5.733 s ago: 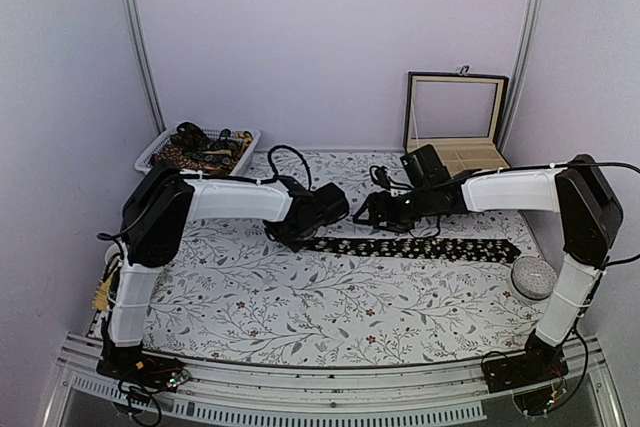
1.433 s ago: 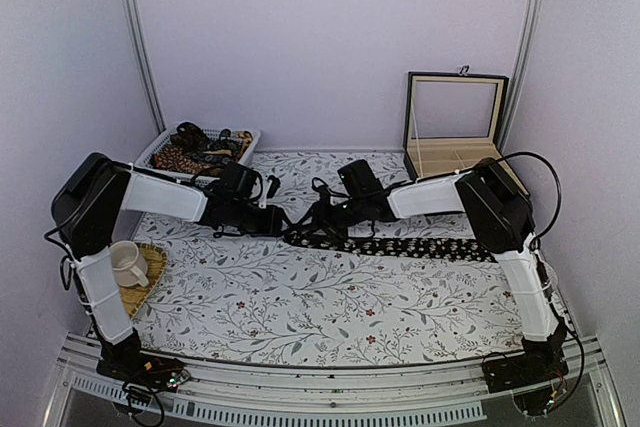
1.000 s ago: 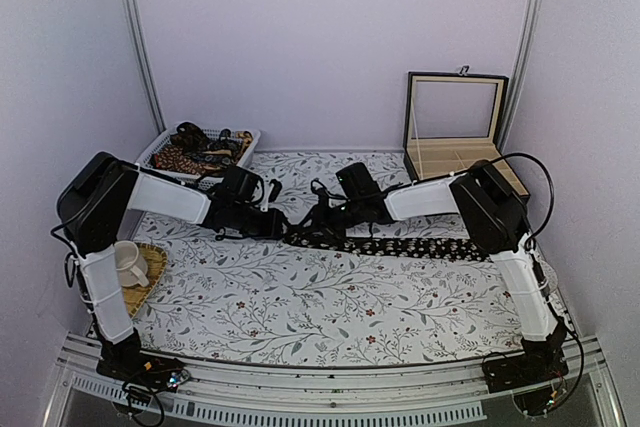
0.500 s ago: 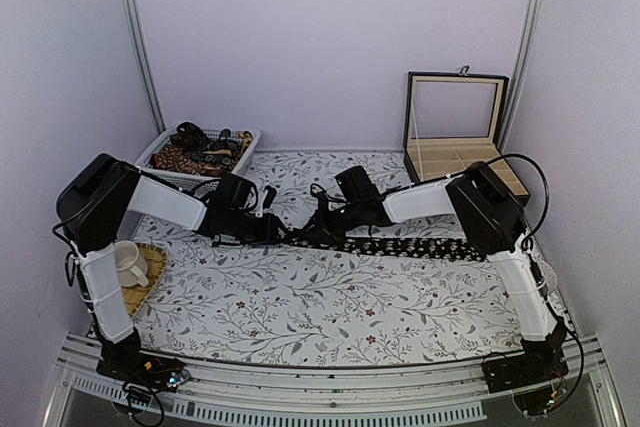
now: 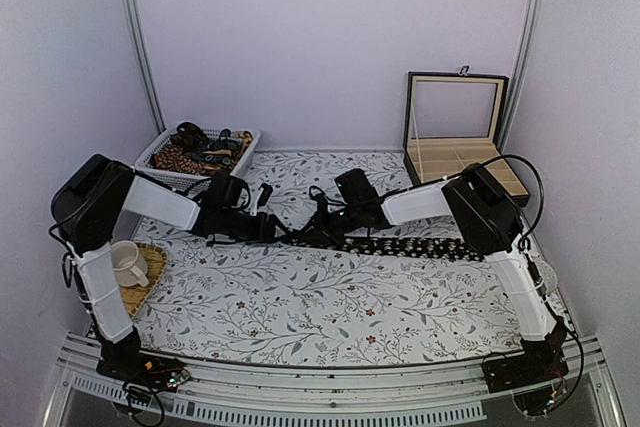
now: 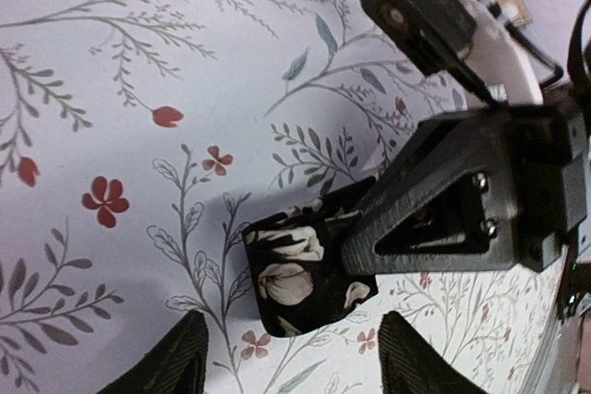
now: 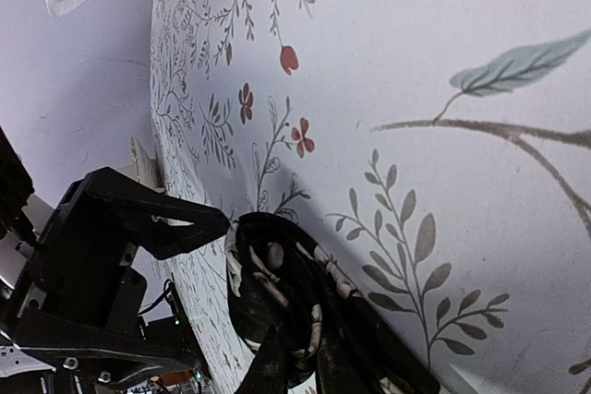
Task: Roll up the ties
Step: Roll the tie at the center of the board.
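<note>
Your right gripper (image 6: 369,246) is clamped on the rolled end of the tie (image 6: 295,274), black with pale flowers, on the table (image 5: 300,312). Your left gripper (image 6: 291,362) gapes empty just short of the roll. Both arms reach low and inward. Only the top view shows the tie's flat length trailing right.
</note>
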Available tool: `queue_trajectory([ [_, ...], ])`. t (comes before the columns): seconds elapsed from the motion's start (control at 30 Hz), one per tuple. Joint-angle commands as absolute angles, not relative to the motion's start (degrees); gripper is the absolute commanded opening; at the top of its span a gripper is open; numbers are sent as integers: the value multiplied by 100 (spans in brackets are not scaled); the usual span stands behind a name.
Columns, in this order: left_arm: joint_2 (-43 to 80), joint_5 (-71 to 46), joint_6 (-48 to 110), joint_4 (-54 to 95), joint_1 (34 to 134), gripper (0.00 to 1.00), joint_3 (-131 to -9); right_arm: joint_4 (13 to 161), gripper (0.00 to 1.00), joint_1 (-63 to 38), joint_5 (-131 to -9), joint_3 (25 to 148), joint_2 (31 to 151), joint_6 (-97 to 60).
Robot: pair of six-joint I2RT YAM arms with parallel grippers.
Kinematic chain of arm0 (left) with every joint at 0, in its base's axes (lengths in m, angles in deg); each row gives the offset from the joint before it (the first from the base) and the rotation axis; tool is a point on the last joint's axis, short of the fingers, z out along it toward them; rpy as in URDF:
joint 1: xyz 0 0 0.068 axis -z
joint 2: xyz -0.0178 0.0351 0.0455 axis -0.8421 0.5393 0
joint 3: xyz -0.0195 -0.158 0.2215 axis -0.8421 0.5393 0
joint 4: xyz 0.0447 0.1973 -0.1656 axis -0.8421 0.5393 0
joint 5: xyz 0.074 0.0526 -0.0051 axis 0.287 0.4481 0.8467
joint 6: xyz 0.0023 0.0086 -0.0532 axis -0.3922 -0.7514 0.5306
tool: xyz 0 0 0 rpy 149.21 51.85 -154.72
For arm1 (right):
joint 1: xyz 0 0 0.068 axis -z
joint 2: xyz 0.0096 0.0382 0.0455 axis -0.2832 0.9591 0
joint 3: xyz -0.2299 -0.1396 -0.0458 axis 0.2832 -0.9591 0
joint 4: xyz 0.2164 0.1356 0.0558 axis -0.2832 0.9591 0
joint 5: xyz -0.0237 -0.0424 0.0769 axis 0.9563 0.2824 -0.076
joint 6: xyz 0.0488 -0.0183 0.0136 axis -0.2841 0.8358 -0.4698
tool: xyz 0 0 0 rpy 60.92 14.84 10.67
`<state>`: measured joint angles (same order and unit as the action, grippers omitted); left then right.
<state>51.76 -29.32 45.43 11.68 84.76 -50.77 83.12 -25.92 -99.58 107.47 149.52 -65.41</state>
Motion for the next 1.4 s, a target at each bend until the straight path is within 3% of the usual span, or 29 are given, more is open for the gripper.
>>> queue_trajectory([
  [0.0,4670,-2435,2896,2055,8408,73,-5641,8486,11,-2634,-9845,10793,15502,-6434],
  [0.1,4611,-2344,1708,2826,8408,99,-6091,8492,12,-2635,-9867,10785,15526,-6440],
  [0.17,4623,-2312,1035,3142,8402,100,-6293,8496,12,-2623,-9872,10776,15526,-6441],
  [0.53,5082,-2684,-2224,4157,8525,100,-6773,8450,13,-2609,-9933,10775,15537,-6506],
  [0.8,5841,-2273,-2909,4532,8654,92,-7261,8487,14,-2598,-9931,10740,15444,-6486],
  [1.37,6344,-2677,-3454,5044,8749,74,-7881,8521,15,-2562,-9947,10739,15407,-6475],
])
